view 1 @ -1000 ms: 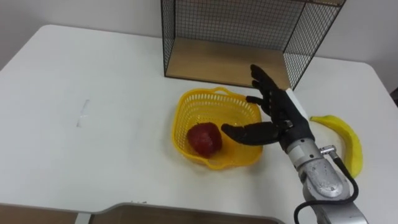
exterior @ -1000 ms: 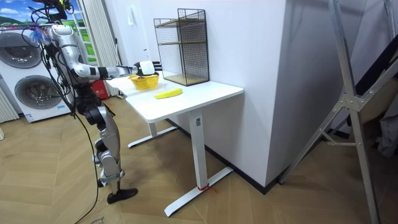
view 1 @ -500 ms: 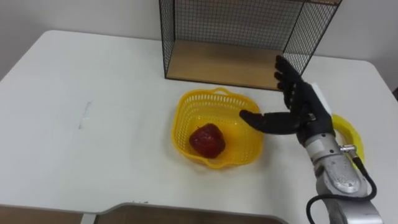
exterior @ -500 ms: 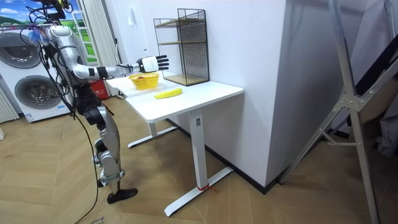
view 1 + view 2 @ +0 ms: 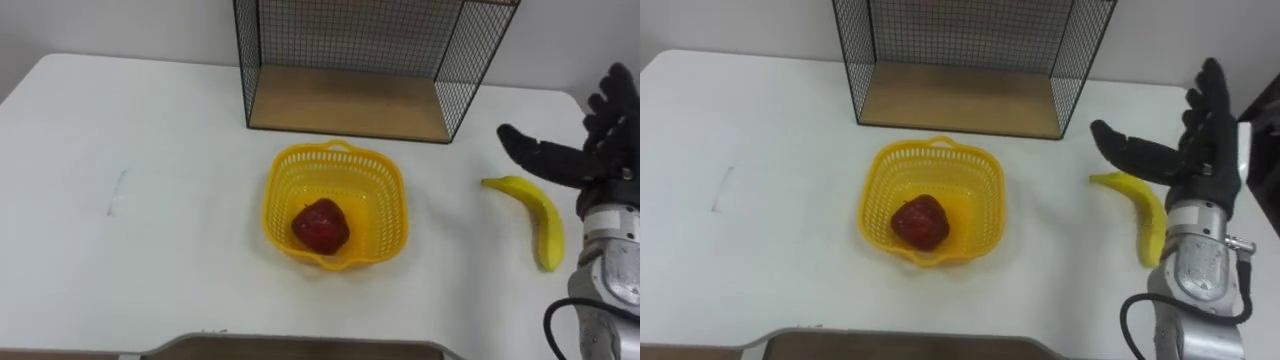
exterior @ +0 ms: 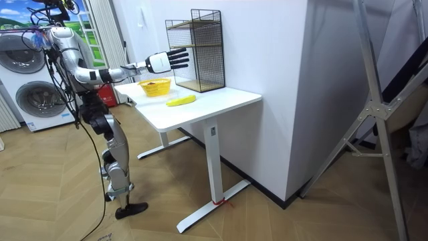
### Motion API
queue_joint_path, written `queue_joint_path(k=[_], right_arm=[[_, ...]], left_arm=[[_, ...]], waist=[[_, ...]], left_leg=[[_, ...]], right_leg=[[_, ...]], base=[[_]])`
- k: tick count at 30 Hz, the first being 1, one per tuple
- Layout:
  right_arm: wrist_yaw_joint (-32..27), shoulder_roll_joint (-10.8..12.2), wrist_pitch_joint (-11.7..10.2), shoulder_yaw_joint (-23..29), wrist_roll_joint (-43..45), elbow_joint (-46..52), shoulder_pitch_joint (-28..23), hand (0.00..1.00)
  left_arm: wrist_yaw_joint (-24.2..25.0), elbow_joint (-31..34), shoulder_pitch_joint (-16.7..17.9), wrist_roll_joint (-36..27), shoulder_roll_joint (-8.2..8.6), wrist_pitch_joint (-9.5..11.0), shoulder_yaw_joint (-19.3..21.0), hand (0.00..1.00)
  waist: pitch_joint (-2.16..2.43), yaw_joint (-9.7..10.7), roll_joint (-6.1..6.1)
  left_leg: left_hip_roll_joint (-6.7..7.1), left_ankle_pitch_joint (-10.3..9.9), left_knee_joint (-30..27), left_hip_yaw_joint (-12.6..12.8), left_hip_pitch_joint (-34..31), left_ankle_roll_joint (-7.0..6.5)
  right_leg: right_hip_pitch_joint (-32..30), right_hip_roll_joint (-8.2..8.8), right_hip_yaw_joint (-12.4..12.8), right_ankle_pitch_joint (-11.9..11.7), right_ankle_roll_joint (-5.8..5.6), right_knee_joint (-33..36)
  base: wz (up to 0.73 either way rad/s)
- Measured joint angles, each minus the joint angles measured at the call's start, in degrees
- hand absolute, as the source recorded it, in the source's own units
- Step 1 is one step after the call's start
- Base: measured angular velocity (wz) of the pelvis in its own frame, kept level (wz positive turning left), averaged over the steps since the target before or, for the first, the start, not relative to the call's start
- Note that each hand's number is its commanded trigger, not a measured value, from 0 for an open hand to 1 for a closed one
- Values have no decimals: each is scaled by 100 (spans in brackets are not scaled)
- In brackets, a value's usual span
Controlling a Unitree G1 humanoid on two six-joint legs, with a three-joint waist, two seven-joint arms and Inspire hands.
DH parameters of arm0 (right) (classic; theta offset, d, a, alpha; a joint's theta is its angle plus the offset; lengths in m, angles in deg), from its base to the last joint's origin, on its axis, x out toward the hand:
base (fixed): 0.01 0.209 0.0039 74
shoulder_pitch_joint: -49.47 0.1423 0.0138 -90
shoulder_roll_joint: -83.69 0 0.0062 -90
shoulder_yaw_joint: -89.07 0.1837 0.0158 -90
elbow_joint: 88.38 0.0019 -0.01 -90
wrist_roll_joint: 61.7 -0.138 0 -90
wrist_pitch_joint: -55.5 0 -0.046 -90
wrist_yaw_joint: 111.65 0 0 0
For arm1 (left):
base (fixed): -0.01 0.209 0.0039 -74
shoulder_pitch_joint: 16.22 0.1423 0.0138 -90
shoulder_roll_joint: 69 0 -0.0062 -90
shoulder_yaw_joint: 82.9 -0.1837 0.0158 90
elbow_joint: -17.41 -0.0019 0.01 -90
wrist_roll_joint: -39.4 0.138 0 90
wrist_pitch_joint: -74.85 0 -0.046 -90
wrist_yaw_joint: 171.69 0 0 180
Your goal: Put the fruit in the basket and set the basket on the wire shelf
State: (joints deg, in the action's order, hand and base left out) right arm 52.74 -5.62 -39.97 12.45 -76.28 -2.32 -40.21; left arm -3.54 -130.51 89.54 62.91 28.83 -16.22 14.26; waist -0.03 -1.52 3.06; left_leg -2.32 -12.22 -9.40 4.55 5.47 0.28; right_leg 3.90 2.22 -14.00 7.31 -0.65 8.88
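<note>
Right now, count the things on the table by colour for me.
Yellow: 2, the basket and the banana
Red: 1, the fruit in the basket
Black: 1, the wire shelf
Total: 4

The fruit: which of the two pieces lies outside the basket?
The banana: it lies on the table right of the basket, near the open right hand. The red fruit sits inside the basket.
</note>
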Motion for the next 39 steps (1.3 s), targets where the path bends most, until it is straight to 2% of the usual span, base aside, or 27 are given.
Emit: queue_joint_path(k=[6, 8, 12, 17, 20, 24, 30, 35, 39], right_arm=[[-305, -104, 14, 37, 416, -526, 48, 0], [-368, -105, 70, 38, 642, -760, 110, 0], [-424, -173, 167, 35, 836, -1343, 328, 0], [-412, -267, 240, 24, 884, -1915, 525, 0], [-248, -282, 338, 27, 1122, -2164, 543, 0], [-1, -310, 424, 10, 1264, -2482, 543, 0], [340, -344, 498, -106, 1269, -2910, 609, 0], [619, -376, 611, -104, 1264, -3446, 768, 0], [767, -586, 599, -280, 1292, -3758, 850, 0]], left_arm=[[71, 169, 1, 50, 25, -157, 131, 0], [113, 195, -16, 91, 17, -161, 192, 0], [113, 277, -9, 88, 16, -245, 199, 0], [147, 285, -47, 84, 3, -273, 219, 0], [286, 285, -36, 89, -3, -335, 220, 0], [379, 286, -45, 89, -33, -395, 300, 0], [488, 306, -52, 91, -93, -412, 382, 0], [516, 280, -60, 93, -154, -486, 387, 0], [516, 266, 10, 90, -169, -493, 380, 0]], waist=[[-11, -26, 90], [8, -36, 131], [3, -39, 184], [-12, -50, 148], [-23, -42, 89], [4, -55, 43], [5, -56, 64], [34, -61, 120], [24, -68, 117]], left_leg=[[0, 0, -1, 17, -6, 0], [0, 1, -21, 19, -48, 1], [2, 2, -27, 8, -80, -1], [-5, 1, -20, 1, -91, 0], [-5, 0, -11, 0, -95, 0], [-8, 1, -14, 0, -99, 1], [-1, 1, -36, 3, -90, 0], [4, 2, -47, -4, -84, -1], [11, 2, -52, -72, -44, -1]], right_leg=[[-26, -1, 38, 5, -3, 0], [-83, -3, 49, 6, -2, 11], [-100, 2, -1, 4, -2, 15], [-98, -3, -15, 3, -2, 3], [-102, -3, -14, 3, -2, 3], [-114, -2, -19, 4, -2, 10], [-116, 15, -22, 4, -2, 51], [-118, 28, -27, 14, 1, 93], [-44, 32, -32, 16, -1, 90]], base=[[-1], [0], [1], [1], [0], [0], [0], [0], [5]])
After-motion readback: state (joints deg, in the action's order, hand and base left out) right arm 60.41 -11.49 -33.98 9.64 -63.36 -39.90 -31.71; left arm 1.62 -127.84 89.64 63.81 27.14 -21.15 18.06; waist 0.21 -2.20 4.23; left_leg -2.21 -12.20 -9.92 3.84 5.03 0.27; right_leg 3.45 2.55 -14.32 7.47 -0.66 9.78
